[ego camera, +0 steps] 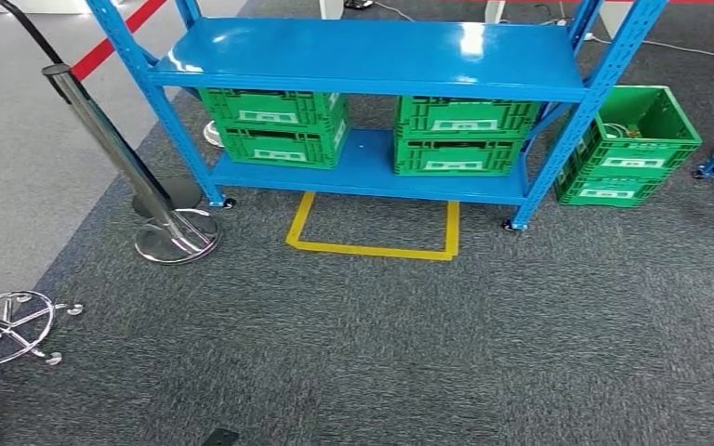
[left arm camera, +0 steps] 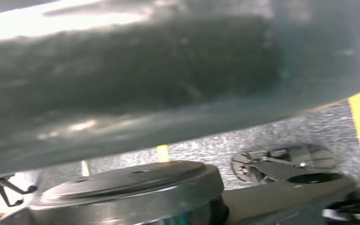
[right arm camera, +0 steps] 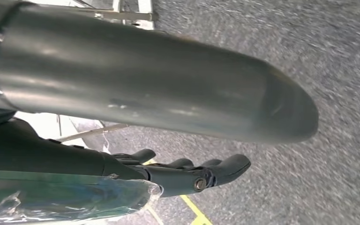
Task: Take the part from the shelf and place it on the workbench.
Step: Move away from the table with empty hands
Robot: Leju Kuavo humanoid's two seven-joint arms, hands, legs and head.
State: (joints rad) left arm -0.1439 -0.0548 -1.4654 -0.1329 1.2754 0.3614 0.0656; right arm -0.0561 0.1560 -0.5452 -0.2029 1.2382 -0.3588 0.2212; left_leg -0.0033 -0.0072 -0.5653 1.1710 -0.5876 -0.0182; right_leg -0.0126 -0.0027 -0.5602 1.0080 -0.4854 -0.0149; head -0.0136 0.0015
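While facing the blue shelf (ego camera: 372, 60) across grey carpet (ego camera: 381, 344): four green crates (ego camera: 279, 125) stacked in pairs on its lower board, two more green crates, stacked, on the floor beside its right post. Part itself hard to make out. Right hand (right arm camera: 187, 173) hanging over carpet, fingers (right arm camera: 229, 166) loosely extended, gripping nothing. Left hand's state impossible to tell.

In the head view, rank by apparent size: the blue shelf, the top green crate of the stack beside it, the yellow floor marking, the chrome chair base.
1. blue shelf
2. yellow floor marking
3. green crate
4. chrome chair base, though it sits nearer the camera and is cut off, so its rank is unsure.
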